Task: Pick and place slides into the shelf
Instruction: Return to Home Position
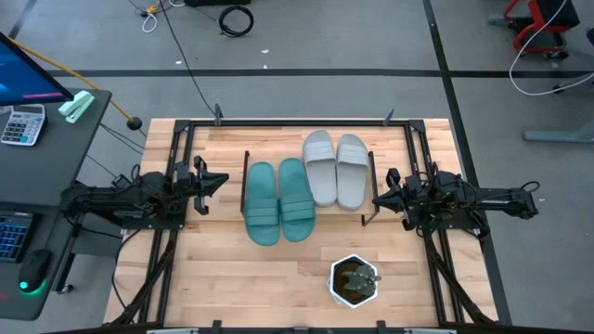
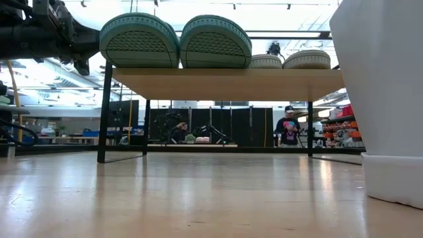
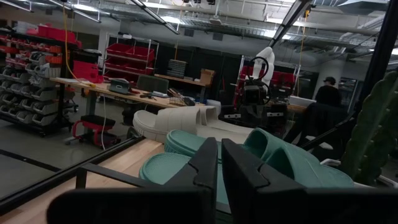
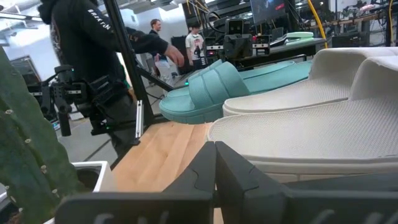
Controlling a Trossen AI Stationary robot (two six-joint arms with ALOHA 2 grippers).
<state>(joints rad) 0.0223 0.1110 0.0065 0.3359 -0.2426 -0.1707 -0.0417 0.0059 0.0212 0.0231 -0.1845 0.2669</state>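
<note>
Left claw [image 1: 221, 179], right claw [image 1: 378, 199], both closed.

The high camera hangs over the light wooden tabletop [image 1: 213, 278] and looks straight down, far enough off to take in the whole table. The low camera sits at tabletop height, close beside the white plant pot [image 2: 386, 99]. It faces level under the low wooden shelf board on thin black wire legs [image 2: 225, 84] into the room. The left wrist camera looks forward past the left gripper [image 3: 219, 146], and the right wrist camera past the right gripper [image 4: 214, 149]. They face each other from opposite ends of the shelf. All four views share the teal-green rubbery slide sandals [image 1: 278, 199] and the light grey rubbery slide sandals [image 1: 336, 169]. Both wrist views also catch the green cactus [image 3: 376, 124].
</note>
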